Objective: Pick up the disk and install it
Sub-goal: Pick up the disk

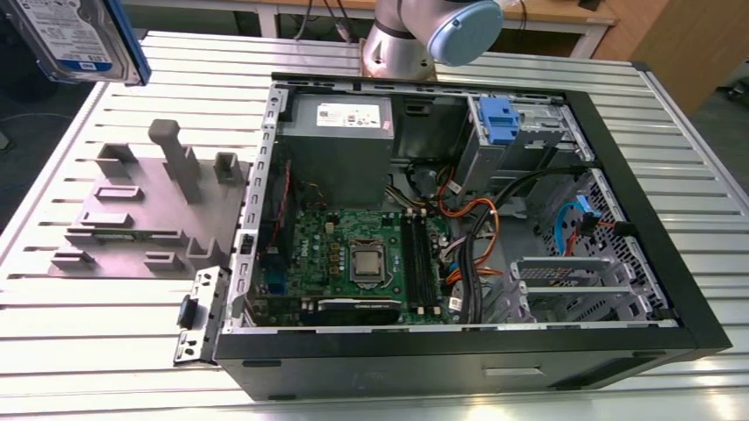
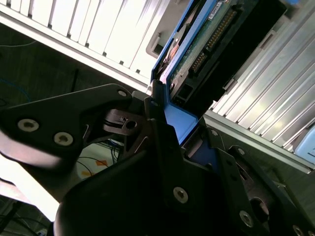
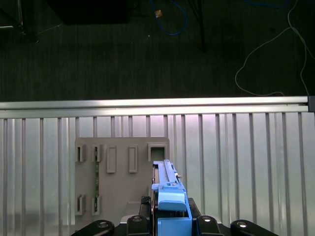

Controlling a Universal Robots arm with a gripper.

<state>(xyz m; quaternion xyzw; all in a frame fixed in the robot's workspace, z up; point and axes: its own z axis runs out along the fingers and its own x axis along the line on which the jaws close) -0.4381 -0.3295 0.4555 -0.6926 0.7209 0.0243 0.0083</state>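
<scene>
Aloft at the exterior view's upper left: disk (image 1: 80, 37), label side showing, blue carrier (image 1: 129, 44) down one edge, hanging well above the worktop (image 1: 117, 298) and well apart from the open case (image 1: 468, 355). Below it on the slats, a grey fixture (image 1: 140, 219). Inside the case, a blue clip (image 1: 497, 118) at the drive cage and loose cables (image 1: 474, 219) strung across the board.

Up close in the second wrist view: tool (image 2: 182, 125) clamped on the end of the carrier, black fingers (image 2: 158, 118) pressed against the blue plastic, circuit side of the disk (image 2: 206, 39) turned to the lens, ribbed worktop behind.

Looking down in the first wrist view: disk (image 3: 166, 173) seen edge-on and upright, carrier gripped in the tool (image 3: 172, 226), fixture (image 3: 118, 182) on the worktop underneath and just to one side, dark floor (image 3: 147, 49) beyond the worktop's edge.

Judged from all three: pickup done, disk in mid-air, install not yet made. Wise at this stage: a firm, square grip on the carrier alone, no pressure on the bare board, no swing or tilt, and ample height over the case wall and cables. Likely trouble otherwise: a slipped carrier or a snagged wire.
</scene>
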